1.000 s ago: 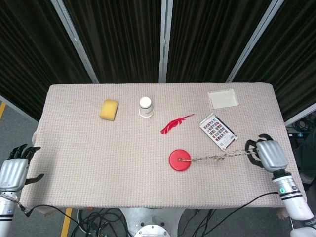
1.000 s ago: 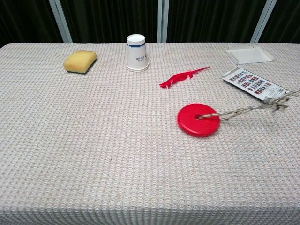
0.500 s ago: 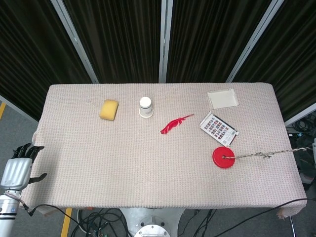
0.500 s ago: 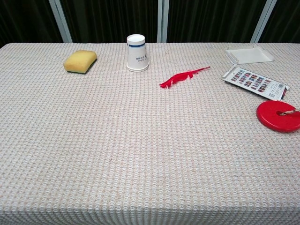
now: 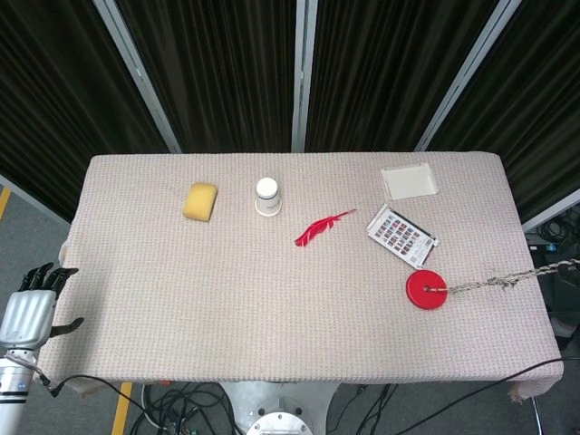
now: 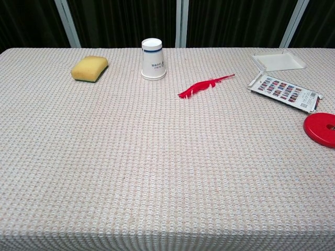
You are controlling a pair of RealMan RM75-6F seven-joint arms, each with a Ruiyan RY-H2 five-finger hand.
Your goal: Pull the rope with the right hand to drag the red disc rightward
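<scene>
1. The red disc lies flat on the table, near the right edge and just below the printed card. In the chest view the disc is cut off by the right frame border.
2. The rope runs from the disc's centre hole rightward, past the table's right edge, and leaves the head view at the right border.
3. The right hand appears in neither view; its state cannot be told.
4. The left hand hangs off the table's left side, beside the front corner. Its fingers are apart and hold nothing.
5. A yellow sponge, an inverted paper cup, a red feather and a white tray lie along the far half of the table.
</scene>
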